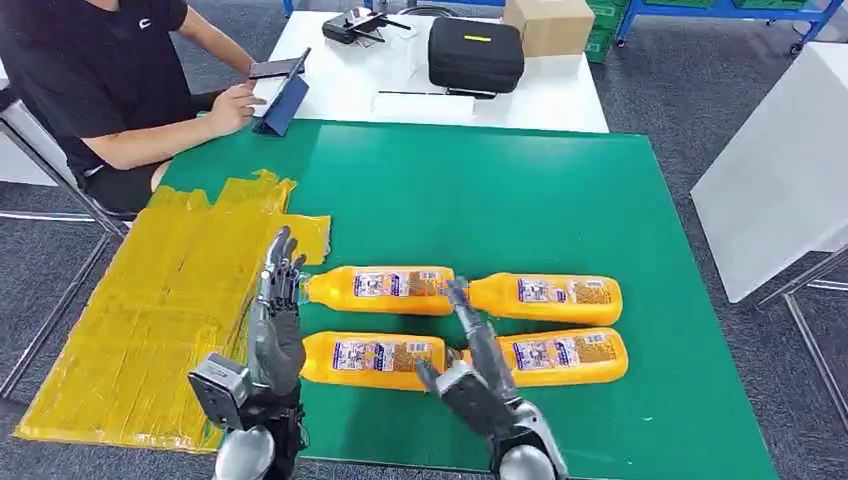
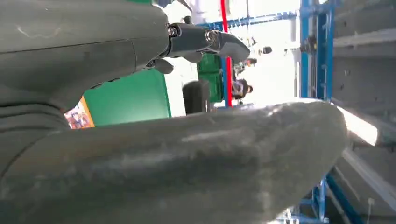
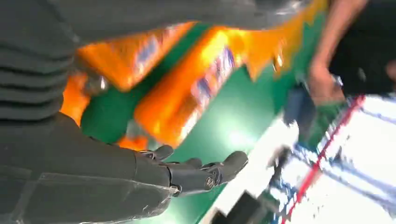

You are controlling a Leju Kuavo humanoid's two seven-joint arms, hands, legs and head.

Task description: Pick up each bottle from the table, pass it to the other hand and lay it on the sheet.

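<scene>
Four bottles (image 1: 462, 322) lie in two rows at lower centre of the green table (image 1: 560, 190). Left hand (image 1: 277, 315) and right hand (image 1: 477, 355) empty, fingers spread, near bottles. Yellow sheet (image 1: 150, 300) at left.

A green-covered table (image 1: 560, 190) is seen in the head view, standing on a grey carpeted floor (image 1: 680, 90). Just beyond its far edge, a white rectangular table (image 1: 345, 90) is placed, on which a black zipped case (image 1: 476, 53), a brown cardboard box (image 1: 550, 24), a dark blue tablet stand (image 1: 284, 104) and a small black device (image 1: 355, 25) are set. A person in a black shirt (image 1: 90, 70) is seated at its left end, with one hand resting near the tablet stand. A white panel on a metal frame (image 1: 780, 170) is seen at the right. Blue metal shelving (image 1: 740, 12) with green crates (image 1: 606, 22) is visible at the far edge, and the room is brightly lit.
</scene>
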